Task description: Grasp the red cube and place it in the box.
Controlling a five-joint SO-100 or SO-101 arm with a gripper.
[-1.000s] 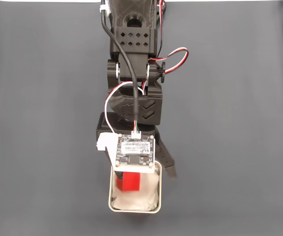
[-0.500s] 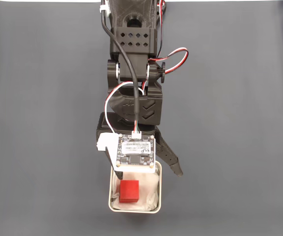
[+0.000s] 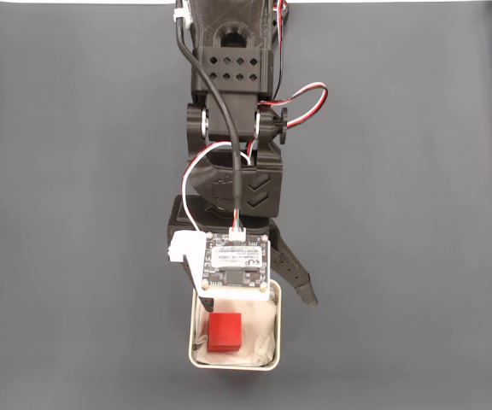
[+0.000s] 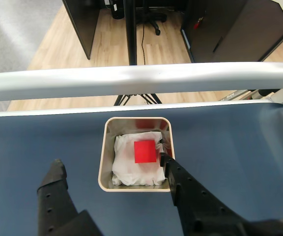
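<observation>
My hand hangs wide open over the near edge of the box, holding nothing. In the wrist view one finger stands out over the dark blue worktop at about 8 o'clock from the box, and the other finger's tip reaches the rim at the box's 4 o'clock corner.

The red cube sits apart from both fingers on the crumpled white lining, flat side up, toward the 1 o'clock part of the box's floor in the wrist view. From the fixed view the red cube lies inside the box, a little toward 9 o'clock of its middle, just beyond the small circuit board riding on my wrist. The box holds nothing else that I can see, only the lining and the cube.

I judge the placing step done: the cube is in the box and free of my grip. What is left, as I read it, is to pull clear. That calls for a lift up and back toward my base at 12 o'clock in the fixed view, fingers kept spread, so that the finger at the rim neither catches the box's edge nor drags the lining and tips the cube. The box is light-looking and unsecured, so a snag could shift it on the worktop.
</observation>
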